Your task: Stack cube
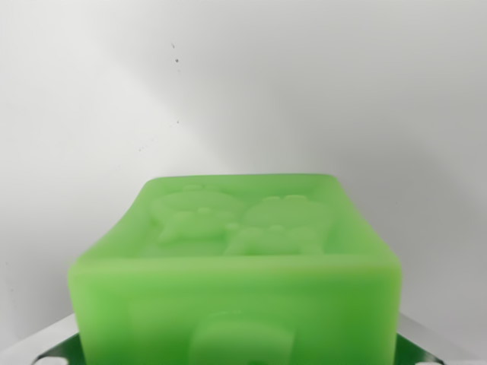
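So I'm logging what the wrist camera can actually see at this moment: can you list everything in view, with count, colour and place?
cube: one, translucent green, embossed figures on its upper face, fills the lower middle of the wrist view, cut off by the bottom edge.
surface: one, plain white with a few small dark specks, fills the upper part of the view and both sides behind the cube.
second cube: none visible in this view.
gripper parts: shiny metal slivers with darker green edging at the bottom corners, beside the cube on the wrist view's left and right; too little shows to tell whether the gripper is open or shut.
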